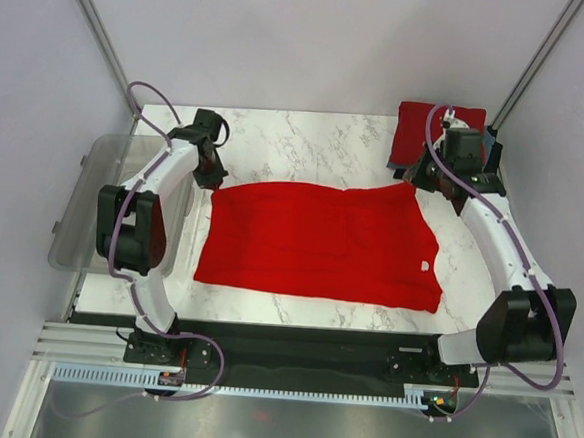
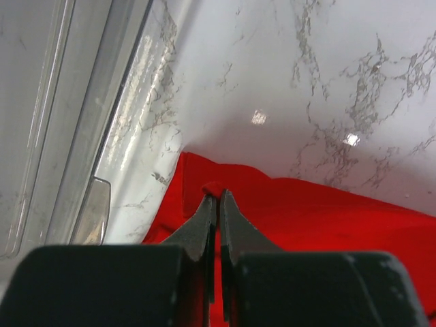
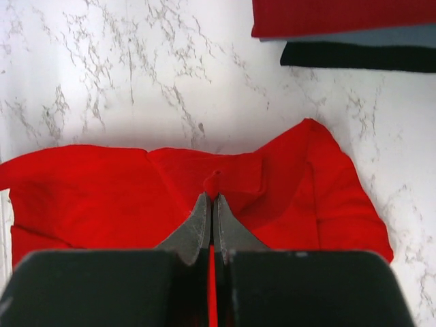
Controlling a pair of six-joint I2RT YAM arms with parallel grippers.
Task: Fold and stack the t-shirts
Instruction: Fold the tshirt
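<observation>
A bright red t-shirt lies spread on the marble table, with a small white neck label near its right edge. My left gripper is shut on a pinch of the shirt's far left corner. My right gripper is shut on a pinch of its far right corner. A stack of folded t-shirts sits at the far right: red on top, grey-blue and black below.
A clear grey plastic bin stands at the table's left edge; its rim shows in the left wrist view. The marble table is bare behind the shirt. Walls close in on both sides.
</observation>
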